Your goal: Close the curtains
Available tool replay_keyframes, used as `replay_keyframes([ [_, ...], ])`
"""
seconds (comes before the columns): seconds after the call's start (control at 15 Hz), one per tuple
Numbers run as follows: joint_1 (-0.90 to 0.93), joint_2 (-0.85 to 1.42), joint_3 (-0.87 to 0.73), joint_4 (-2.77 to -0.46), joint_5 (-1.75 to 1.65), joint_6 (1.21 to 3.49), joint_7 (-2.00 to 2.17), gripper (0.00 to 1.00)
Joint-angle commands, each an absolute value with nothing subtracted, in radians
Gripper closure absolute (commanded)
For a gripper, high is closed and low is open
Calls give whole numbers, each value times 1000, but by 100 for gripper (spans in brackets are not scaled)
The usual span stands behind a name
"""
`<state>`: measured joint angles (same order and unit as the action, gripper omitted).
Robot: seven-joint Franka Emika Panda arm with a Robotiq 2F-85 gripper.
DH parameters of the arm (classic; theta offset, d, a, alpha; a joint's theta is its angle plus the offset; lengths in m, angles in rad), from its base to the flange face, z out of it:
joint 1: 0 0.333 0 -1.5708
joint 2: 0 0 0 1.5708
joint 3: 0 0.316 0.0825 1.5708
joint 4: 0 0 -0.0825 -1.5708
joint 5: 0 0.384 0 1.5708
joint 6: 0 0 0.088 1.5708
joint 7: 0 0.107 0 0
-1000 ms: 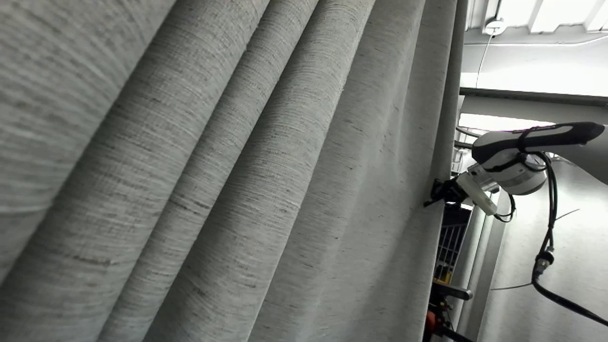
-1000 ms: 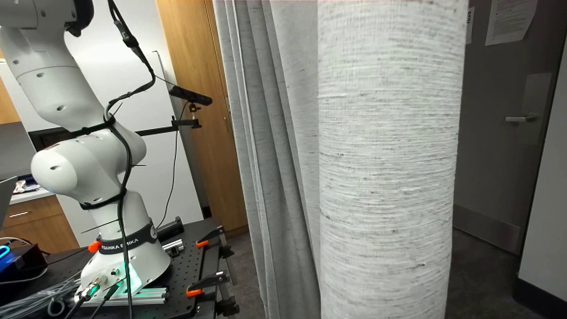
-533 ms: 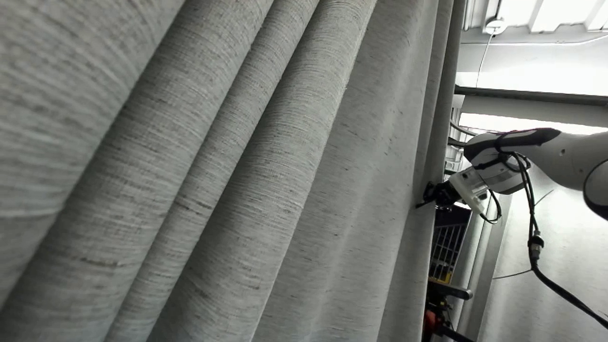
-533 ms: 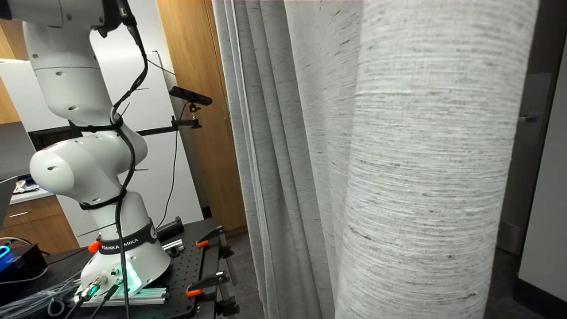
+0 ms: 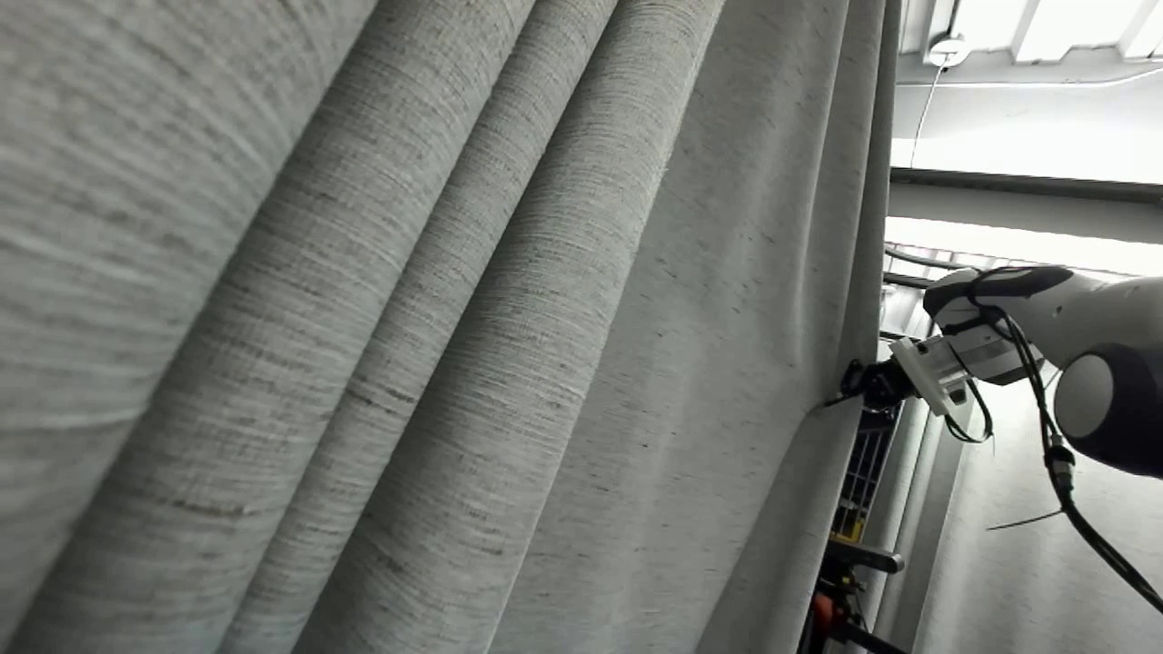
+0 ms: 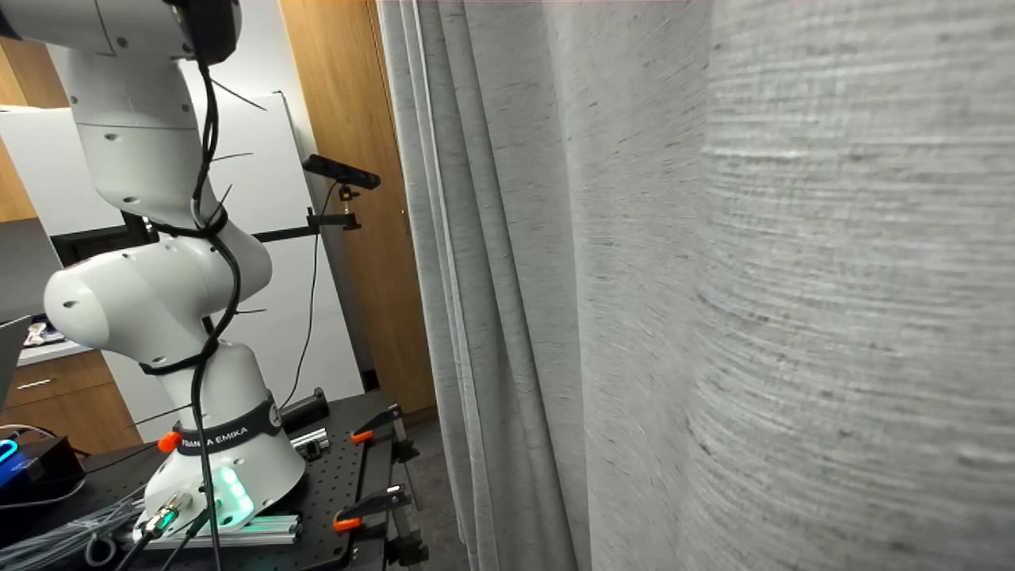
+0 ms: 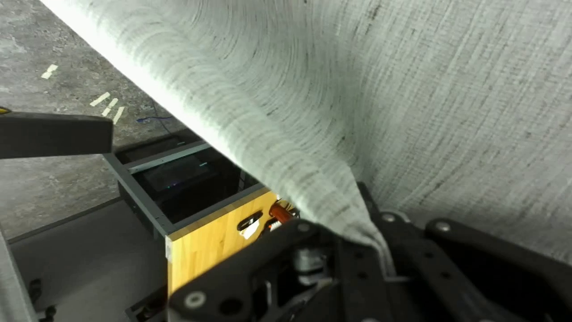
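1. In both exterior views the curtain (image 5: pixel 672 381) hangs in grey folds. In an exterior view it covers everything from 6 through 9 to 12 o'clock and on past the centre, its edge running from between 1 and 2 down to about 5.
2. The gripper (image 7: pixel 379 250), between 4 and 5 o'clock in the wrist view, has its jaws clamped on a gathered bit of the curtain near that edge, the cloth pinched between them.
3. From the pinch the cloth fans out upward, from 10 round to 2 o'clock; a bright edge runs toward 10.
4. In an exterior view the arm (image 5: pixel 1113 313) extends from 3 o'clock to the curtain.
5. In an exterior view the base (image 6: pixel 226 476) stands at 8 o'clock on a black table (image 6: pixel 337 468), a green light glowing on it. Clamps (image 6: pixel 373 507) sit at 7, a camera (image 6: pixel 341 170) at 10, and a cupboard (image 6: pixel 357 103) near 11.
6. In the wrist view a wood panel (image 7: pixel 210 246) shows at 7 o'clock, a dark bar (image 7: pixel 53 136) at 9, and grey floor (image 7: pixel 67 85) with pale strips at 10.
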<state>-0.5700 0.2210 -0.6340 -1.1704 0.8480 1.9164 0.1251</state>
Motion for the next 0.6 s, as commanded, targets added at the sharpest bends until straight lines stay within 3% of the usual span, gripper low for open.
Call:
replay_keyframes([
  [0.0,-690,366,-680,-1068,886,1837,170,100],
  [0.4,-645,429,-588,-944,884,1791,105,100],
  [0.53,-670,427,-446,-936,824,1795,81,100],
])
